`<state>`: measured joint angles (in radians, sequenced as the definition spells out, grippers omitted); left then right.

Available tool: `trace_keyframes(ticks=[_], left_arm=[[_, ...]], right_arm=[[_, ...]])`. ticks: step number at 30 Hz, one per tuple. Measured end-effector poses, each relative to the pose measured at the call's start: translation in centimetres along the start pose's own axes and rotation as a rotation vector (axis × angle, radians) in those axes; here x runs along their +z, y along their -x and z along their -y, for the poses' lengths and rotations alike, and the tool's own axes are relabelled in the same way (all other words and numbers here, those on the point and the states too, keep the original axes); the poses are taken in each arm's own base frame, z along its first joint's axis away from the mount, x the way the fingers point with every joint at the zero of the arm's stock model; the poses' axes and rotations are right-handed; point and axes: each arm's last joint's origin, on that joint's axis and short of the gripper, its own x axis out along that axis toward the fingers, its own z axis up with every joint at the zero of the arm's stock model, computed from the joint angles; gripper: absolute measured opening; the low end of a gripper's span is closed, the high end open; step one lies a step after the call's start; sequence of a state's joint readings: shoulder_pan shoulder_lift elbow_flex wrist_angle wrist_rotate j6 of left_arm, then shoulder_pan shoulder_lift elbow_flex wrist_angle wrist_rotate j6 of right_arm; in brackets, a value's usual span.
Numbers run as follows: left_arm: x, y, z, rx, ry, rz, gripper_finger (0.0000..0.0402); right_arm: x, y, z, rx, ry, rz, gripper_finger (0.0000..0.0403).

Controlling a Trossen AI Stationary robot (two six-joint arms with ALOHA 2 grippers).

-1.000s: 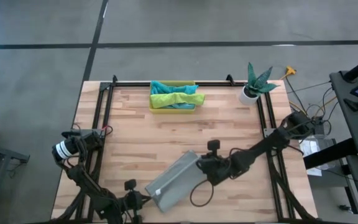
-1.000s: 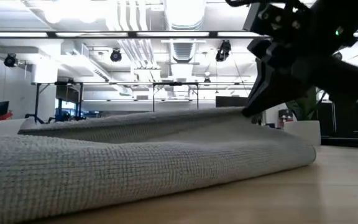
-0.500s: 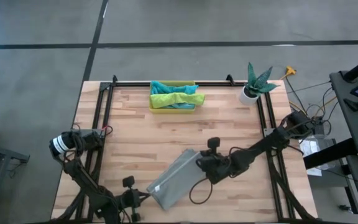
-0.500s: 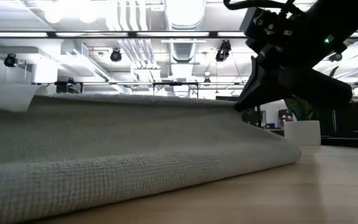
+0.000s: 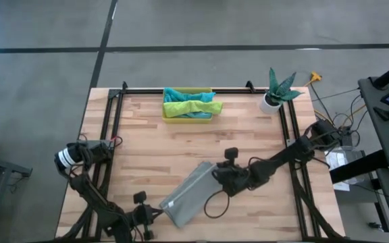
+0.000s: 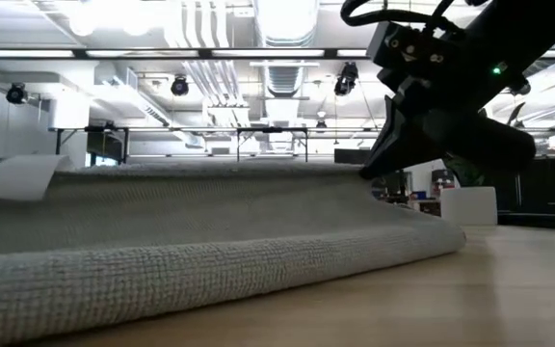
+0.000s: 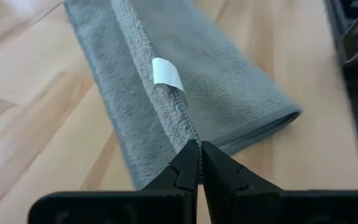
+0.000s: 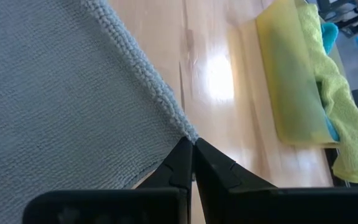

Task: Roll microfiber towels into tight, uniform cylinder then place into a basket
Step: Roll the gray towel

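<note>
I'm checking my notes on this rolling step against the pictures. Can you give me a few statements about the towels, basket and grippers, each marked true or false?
1. The grey towel lies inside the basket. False: it lies on the table, near the front edge.
2. The right gripper is shut on a corner of the grey towel. True.
3. The left gripper hangs open above the basket. False: it is shut on the grey towel's edge at the front of the table.
4. The lime green towel is in the basket. True.
5. A white tag shows on the grey towel. True.
6. The plant pot stands at the table's front left corner. False: it stands at the back right.
</note>
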<state>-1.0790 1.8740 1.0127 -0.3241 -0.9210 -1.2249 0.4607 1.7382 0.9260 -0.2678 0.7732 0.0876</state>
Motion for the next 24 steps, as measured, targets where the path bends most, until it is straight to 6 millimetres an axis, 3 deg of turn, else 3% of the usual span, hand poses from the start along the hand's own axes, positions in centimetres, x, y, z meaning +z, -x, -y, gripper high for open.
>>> trace_keyframes(ticks=[10, 24], left_arm=[[2.0, 1.1, 1.3, -0.055, 0.02, 0.016, 0.0], [0.8, 0.6, 0.4, -0.054, 0.074, -0.039, 0.0]], right_arm=[[0.0, -0.6, 0.7, -0.012, 0.043, -0.015, 0.0009], [-0.1, -1.8, 1.6, 0.082, 0.029, -0.037, 0.0009]])
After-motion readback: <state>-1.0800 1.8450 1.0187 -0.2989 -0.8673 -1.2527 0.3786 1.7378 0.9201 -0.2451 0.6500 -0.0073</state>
